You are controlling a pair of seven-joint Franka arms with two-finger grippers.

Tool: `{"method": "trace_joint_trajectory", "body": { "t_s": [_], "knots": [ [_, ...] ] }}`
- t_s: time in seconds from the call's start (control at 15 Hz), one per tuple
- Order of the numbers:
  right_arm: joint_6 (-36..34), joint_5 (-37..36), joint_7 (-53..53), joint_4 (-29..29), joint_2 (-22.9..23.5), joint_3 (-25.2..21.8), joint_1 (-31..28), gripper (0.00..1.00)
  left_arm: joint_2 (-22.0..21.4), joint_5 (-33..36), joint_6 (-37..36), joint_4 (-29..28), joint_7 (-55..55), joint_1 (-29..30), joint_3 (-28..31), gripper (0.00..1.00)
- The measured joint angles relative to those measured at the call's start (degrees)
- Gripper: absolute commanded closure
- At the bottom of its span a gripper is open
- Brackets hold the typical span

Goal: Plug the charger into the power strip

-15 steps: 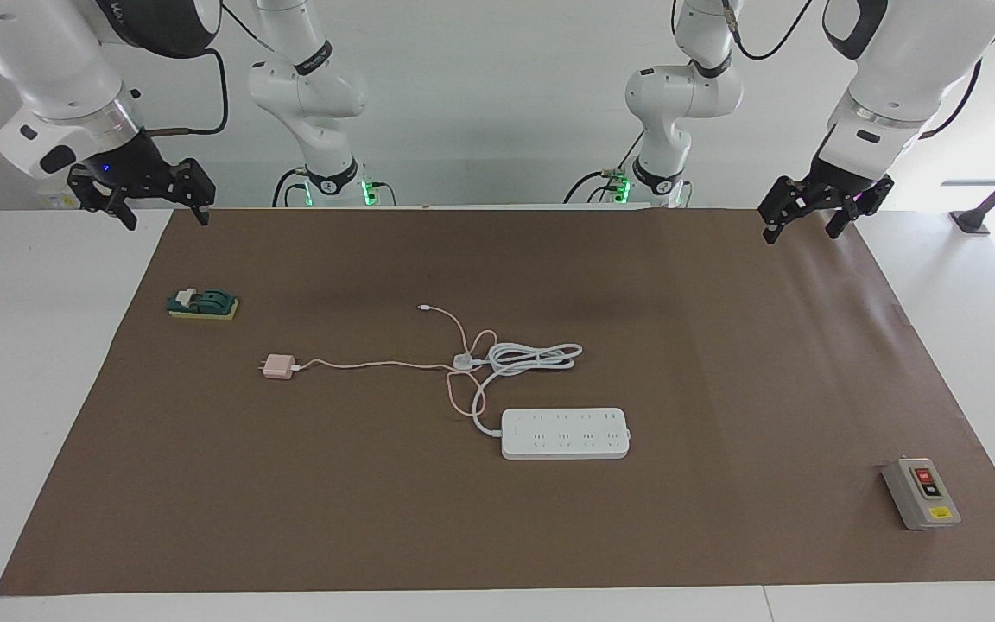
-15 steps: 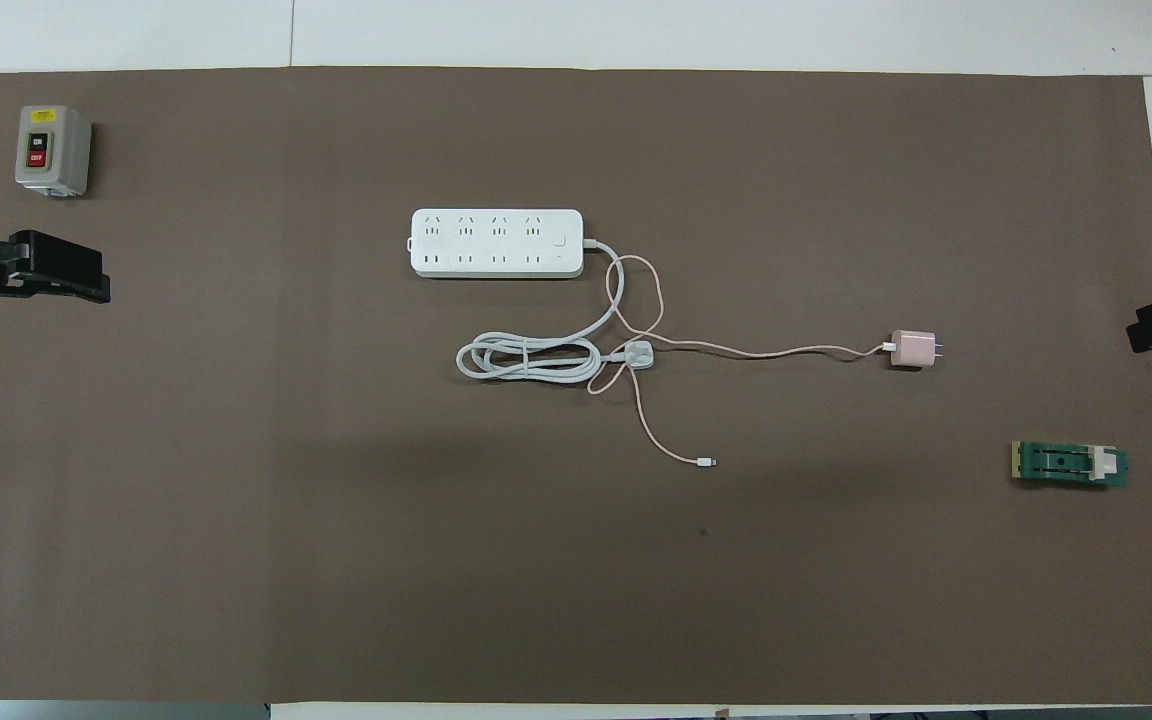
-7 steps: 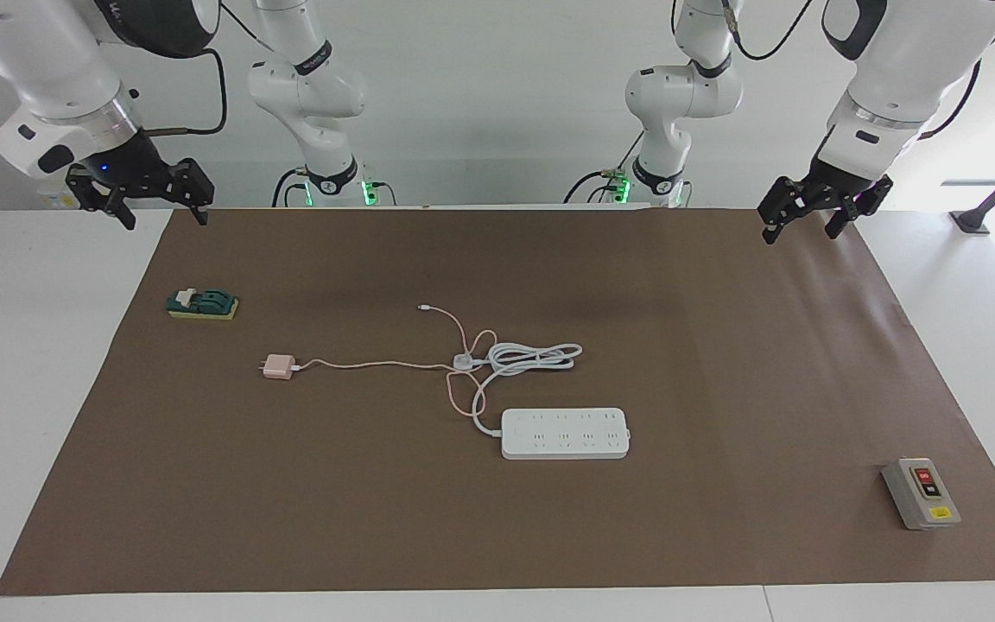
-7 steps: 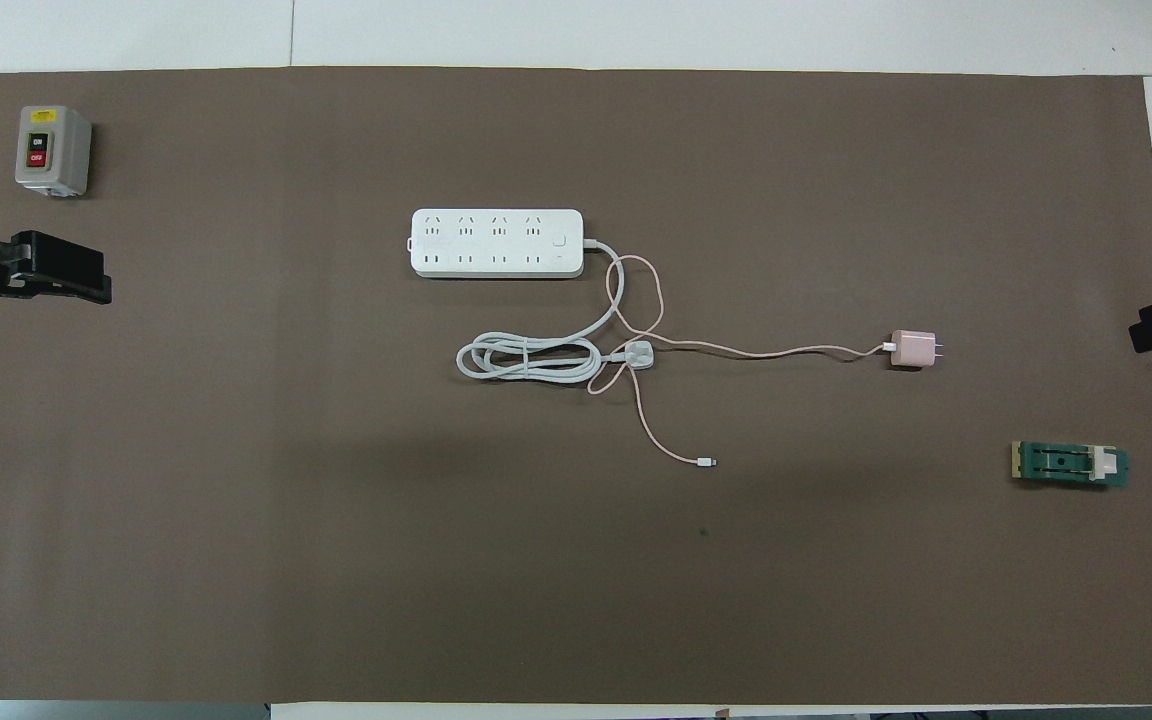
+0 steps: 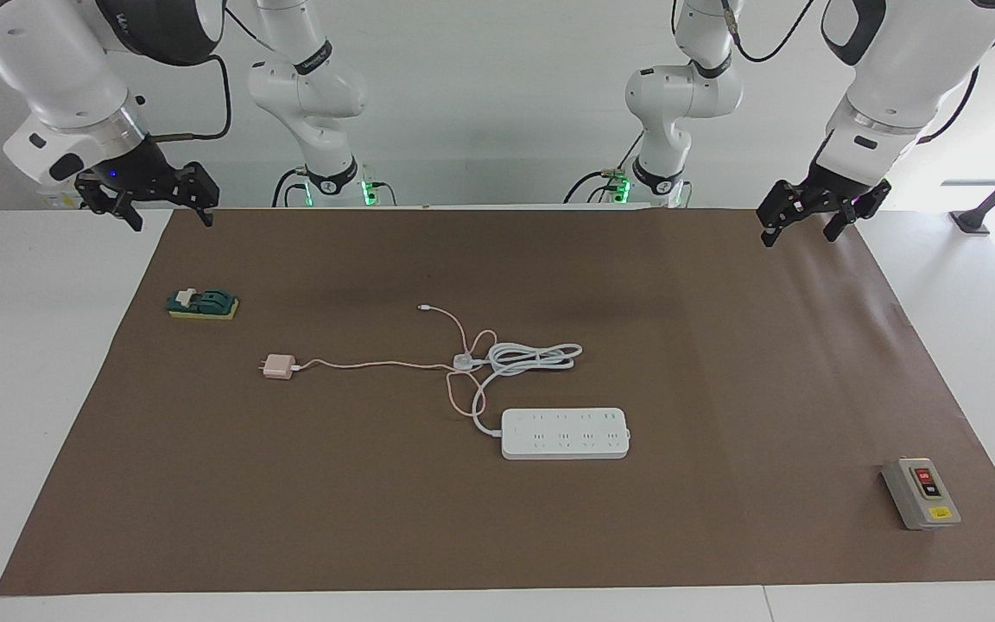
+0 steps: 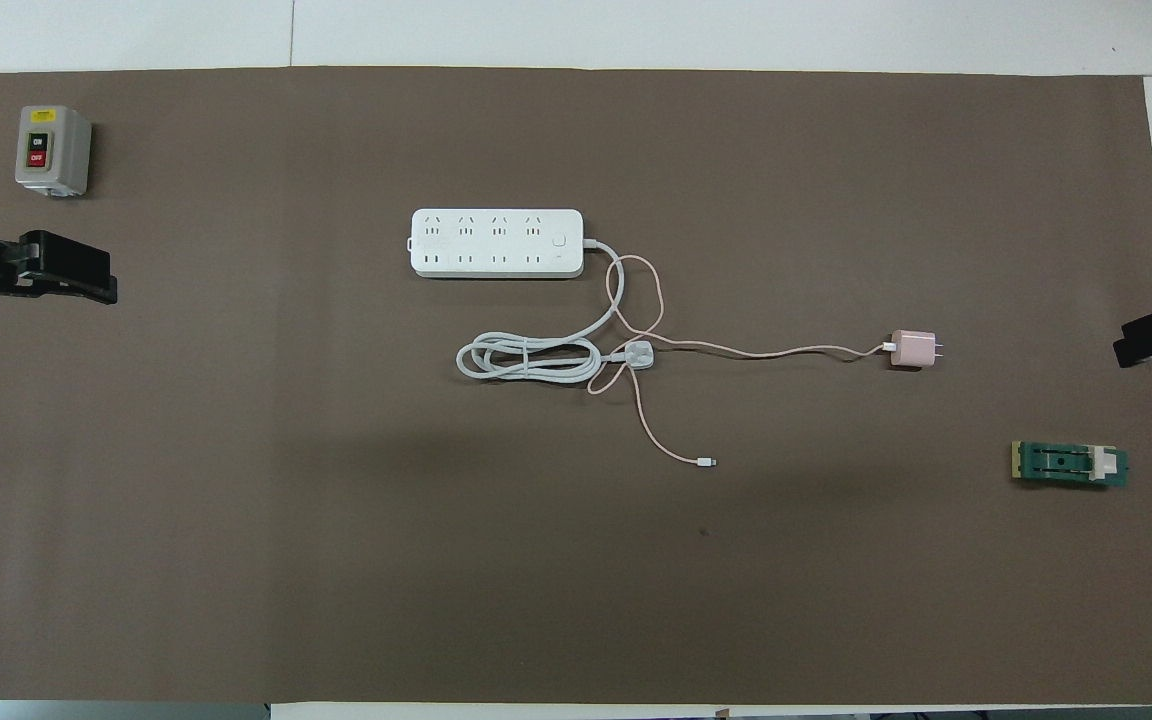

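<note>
Charger: the small pale-pink cube adapter (image 5: 277, 366) lies flat on the brown mat (image 5: 722, 363), well apart from the power strip, toward the right arm's end and nearer the robots; prongs point away from the strip.
Cable: its thin pink lead (image 6: 756, 352) runs back and loops by the strip's coiled white cord (image 6: 526, 358), so lifting may drag it.
Power strip: the long white multi-socket bar (image 5: 565, 433) sits mid-mat, sockets up, ready to receive.
Right hand (image 5: 148, 192): raised over the mat's corner, fingers wide, empty; likely the picker, being closest.
Left hand (image 5: 813, 210): raised over the mat's edge, wide, waiting.
Progress: nothing grasped yet.
</note>
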Motion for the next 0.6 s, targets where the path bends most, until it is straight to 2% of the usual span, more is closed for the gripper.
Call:
{"method": "trace_joint_trajectory", "body": {
  "t_s": [0.13, 0.33, 0.6],
  "knots": [
    [3.7, 2.3, 2.4, -4.3, -1.1, -0.1, -1.1, 0.0, 0.1, 0.0, -0.7, 0.0, 0.0, -0.2, 0.0, 0.0],
    [6.6, 7.9, 14.2, -10.4, -1.5, -0.3, -3.4, 0.0, 0.1, 0.0, -2.6, 0.0, 0.0, -0.6, 0.0, 0.0],
    [9.3, 16.5, 31.5, -13.0, 1.8, -0.4, -5.7, 0.0, 0.2, 0.0, -3.3, 0.0, -1.1, -0.6, 0.0, 0.0]
  ]
}}
